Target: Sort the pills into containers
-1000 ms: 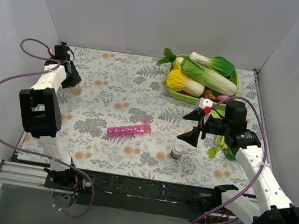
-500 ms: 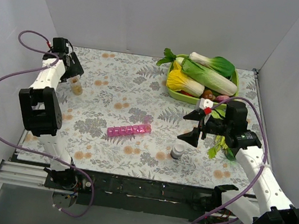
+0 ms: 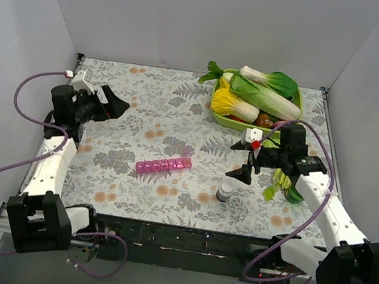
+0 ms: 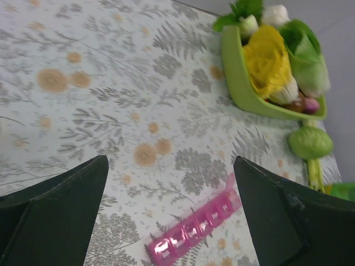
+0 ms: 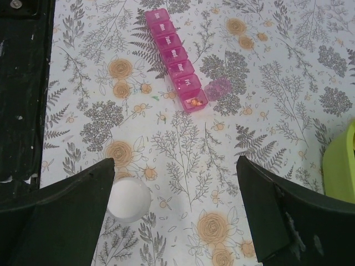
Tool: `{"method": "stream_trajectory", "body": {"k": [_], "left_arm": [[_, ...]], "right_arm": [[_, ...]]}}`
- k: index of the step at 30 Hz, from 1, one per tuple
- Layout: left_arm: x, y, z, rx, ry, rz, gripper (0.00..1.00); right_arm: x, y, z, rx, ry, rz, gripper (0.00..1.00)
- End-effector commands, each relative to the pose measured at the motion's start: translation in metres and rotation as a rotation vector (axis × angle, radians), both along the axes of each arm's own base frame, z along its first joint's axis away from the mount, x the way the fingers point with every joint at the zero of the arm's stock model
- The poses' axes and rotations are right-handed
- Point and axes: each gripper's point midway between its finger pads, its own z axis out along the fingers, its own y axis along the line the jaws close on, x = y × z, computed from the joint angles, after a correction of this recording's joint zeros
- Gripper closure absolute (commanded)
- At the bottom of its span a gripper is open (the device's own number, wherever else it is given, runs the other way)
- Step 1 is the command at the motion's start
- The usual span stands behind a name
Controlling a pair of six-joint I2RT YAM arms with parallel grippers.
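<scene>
The containers are a pink pill-organiser strip (image 3: pixel 162 166) lying mid-table. In the right wrist view the strip (image 5: pixel 173 60) has its end compartment open, lid (image 5: pixel 217 88) flipped aside, with small orange pills (image 5: pixel 194 102) inside. A white-capped bottle (image 3: pixel 225 191) stands right of the strip. My right gripper (image 3: pixel 237 161) hovers open above the bottle; the cap (image 5: pixel 128 198) sits by its left finger and nothing lies between the jaws (image 5: pixel 175 166). My left gripper (image 3: pixel 116 105) is open at the left, above the table; its wrist view (image 4: pixel 171 162) shows the strip (image 4: pixel 194 233) below, well apart.
A green tray (image 3: pixel 224 117) of vegetables sits at the back right, seen too in the left wrist view (image 4: pixel 238 72). Loose greens (image 3: pixel 280 182) lie under the right arm. White walls close off three sides. A tiny green speck (image 5: pixel 157 97) lies beside the strip.
My left gripper opened, left a small bottle at the far left, and the arm swung back toward the middle. The right gripper shifted slightly and stayed open.
</scene>
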Motion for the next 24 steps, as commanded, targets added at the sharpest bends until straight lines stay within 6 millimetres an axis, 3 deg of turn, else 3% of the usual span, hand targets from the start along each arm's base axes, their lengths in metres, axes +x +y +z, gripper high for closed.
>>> {"method": "stream_trajectory", "body": {"k": [1, 5, 6, 7, 10, 15, 24], "left_arm": [[-0.021, -0.062, 0.002, -0.124, -0.174, -0.358, 0.02], [-0.042, -0.115, -0.015, -0.006, -0.205, -0.587, 0.02], [-0.044, -0.122, -0.031, 0.120, -0.206, -0.622, 0.02], [-0.052, -0.141, -0.039, 0.199, -0.230, -0.687, 0.02], [-0.072, -0.158, -0.082, 0.422, -0.225, -0.809, 0.02], [-0.090, -0.169, -0.132, 0.662, -0.245, -0.962, 0.02], [-0.080, -0.174, -0.159, 0.814, -0.233, -1.066, 0.02]], "right_arm": [[0.007, 0.006, 0.008, -0.007, -0.102, 0.099, 0.02], [0.009, 0.013, -0.004, -0.039, -0.019, 0.151, 0.02], [0.011, 0.016, -0.012, -0.050, 0.025, 0.159, 0.02], [0.012, 0.018, -0.009, -0.052, 0.039, 0.166, 0.02], [0.018, 0.027, -0.016, -0.073, 0.079, 0.174, 0.02], [0.023, 0.041, -0.030, -0.111, 0.136, 0.151, 0.02], [0.021, 0.044, -0.041, -0.135, 0.167, 0.144, 0.02]]}}
